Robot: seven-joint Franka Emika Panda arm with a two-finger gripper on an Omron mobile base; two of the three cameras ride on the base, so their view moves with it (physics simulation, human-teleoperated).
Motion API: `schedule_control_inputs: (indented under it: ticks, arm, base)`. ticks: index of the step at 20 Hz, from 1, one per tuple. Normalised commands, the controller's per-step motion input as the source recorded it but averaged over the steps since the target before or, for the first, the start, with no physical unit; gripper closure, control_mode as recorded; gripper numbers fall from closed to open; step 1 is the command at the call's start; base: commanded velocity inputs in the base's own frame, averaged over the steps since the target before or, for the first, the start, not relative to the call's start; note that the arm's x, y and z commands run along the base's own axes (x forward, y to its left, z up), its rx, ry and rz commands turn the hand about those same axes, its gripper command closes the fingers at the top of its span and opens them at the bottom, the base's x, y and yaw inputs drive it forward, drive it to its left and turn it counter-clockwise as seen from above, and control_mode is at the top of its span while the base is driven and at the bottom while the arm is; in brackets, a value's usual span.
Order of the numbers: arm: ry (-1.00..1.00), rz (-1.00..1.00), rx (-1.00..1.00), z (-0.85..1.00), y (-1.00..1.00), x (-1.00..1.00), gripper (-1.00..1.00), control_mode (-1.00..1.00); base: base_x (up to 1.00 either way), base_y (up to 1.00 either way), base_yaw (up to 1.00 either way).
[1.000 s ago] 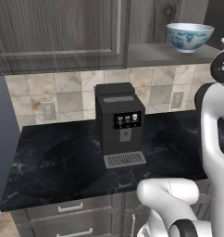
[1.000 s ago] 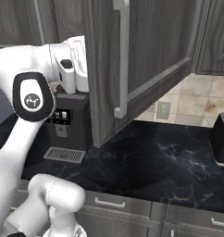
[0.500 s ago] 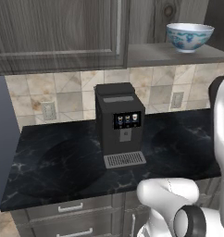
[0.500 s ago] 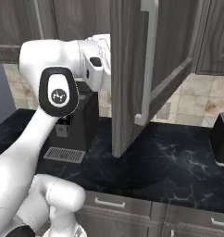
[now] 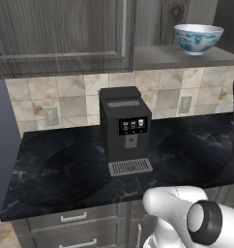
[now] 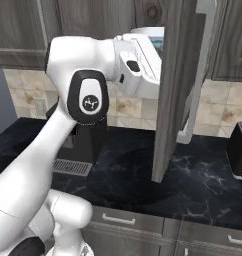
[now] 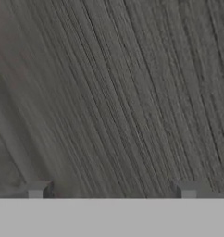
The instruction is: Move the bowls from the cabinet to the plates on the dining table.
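Opening: the cabinet door (image 6: 174, 90) is judged to be the step in hand; it stands swung out edge-on, and is best pushed fully clear before any reach.
Fingers: the gripper (image 7: 112, 192) is spread wide with nothing held, close against wood grain.
Bowl: the white bowl with blue pattern (image 5: 198, 38) sits upright on the cabinet shelf (image 5: 182, 55), above the black surface (image 5: 65, 169) with the coffee machine (image 5: 124, 128).
Approach: the bowl's rim is best taken from the open side.

I've got 1 bowl (image 5: 197, 38) on the open cabinet (image 5: 65, 36) shelf, up right of the coffee machine (image 5: 125, 130), which sits on the worktop (image 5: 56, 174) under the cabinet.
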Motion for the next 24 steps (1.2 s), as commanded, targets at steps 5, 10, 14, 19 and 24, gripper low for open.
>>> schedule_control_inputs:
  ticks: [5,10,14,19,24]
  arm:
    - [-0.03,0.03,0.08,0.0,-0.42,0.01,-1.0,-1.0]
    - [-0.04,0.07,0.07,0.0,-0.35,0.0,-1.0,-1.0]
    - [-0.04,0.09,0.06,0.0,-0.31,0.02,-1.0,-1.0]
    - [-0.03,0.1,0.07,0.0,-0.29,0.01,-1.0,-1.0]
    - [-0.02,0.09,0.07,0.0,-0.26,0.01,-1.0,-1.0]
  base:
    - [0.0,0.0,0.0]
    - [0.0,0.0,0.0]
    - [0.0,0.0,0.0]
    - [0.0,0.0,0.0]
    - [0.0,0.0,0.0]
